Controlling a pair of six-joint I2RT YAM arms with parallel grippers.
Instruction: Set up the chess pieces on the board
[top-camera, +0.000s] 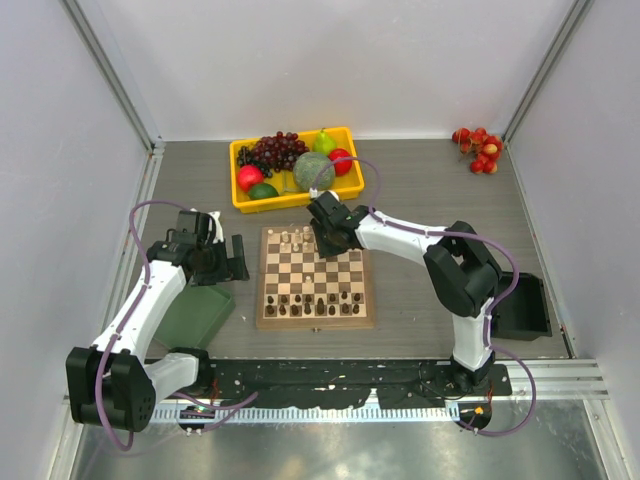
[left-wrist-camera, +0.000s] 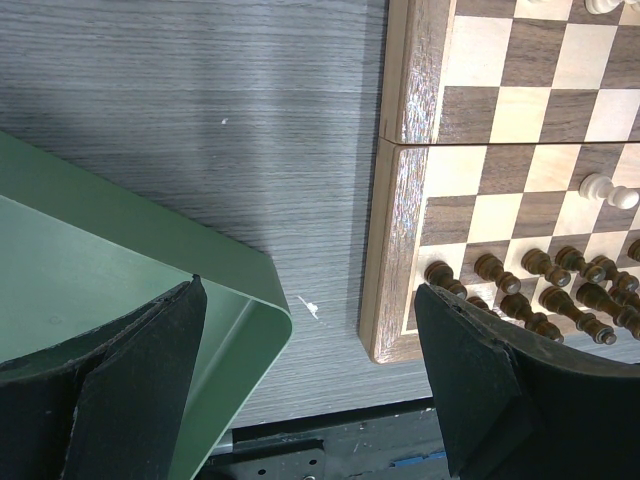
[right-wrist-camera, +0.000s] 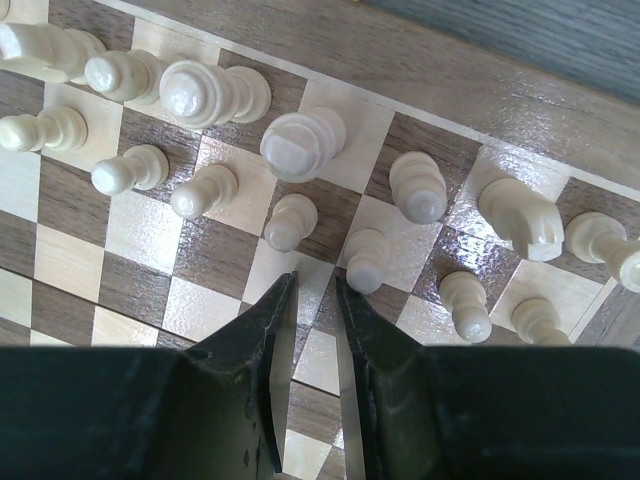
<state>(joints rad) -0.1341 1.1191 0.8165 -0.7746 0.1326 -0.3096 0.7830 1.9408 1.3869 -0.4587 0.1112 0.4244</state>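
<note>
The board (top-camera: 316, 322) lies in the middle of the table. Pale cream chess pieces (top-camera: 297, 239) stand on its far rows and dark brown chess pieces (top-camera: 315, 303) on its near rows. My right gripper (top-camera: 323, 243) hovers over the far rows. In the right wrist view its jaws (right-wrist-camera: 315, 280) stand narrowly apart and empty, just short of two pale pawns (right-wrist-camera: 365, 260) among several pale pieces. My left gripper (top-camera: 238, 258) is wide open and empty left of the board. In the left wrist view (left-wrist-camera: 310, 285) it spans the bare table beside the board's corner (left-wrist-camera: 395, 200) and the dark pieces (left-wrist-camera: 560, 290).
A yellow tray (top-camera: 240, 200) of fruit and grapes stands behind the board. A green flat tray (top-camera: 195, 315) lies under my left arm and shows in the left wrist view (left-wrist-camera: 120, 240). A black bin (top-camera: 522, 308) sits at the right. Red fruit (top-camera: 477, 148) lies far right.
</note>
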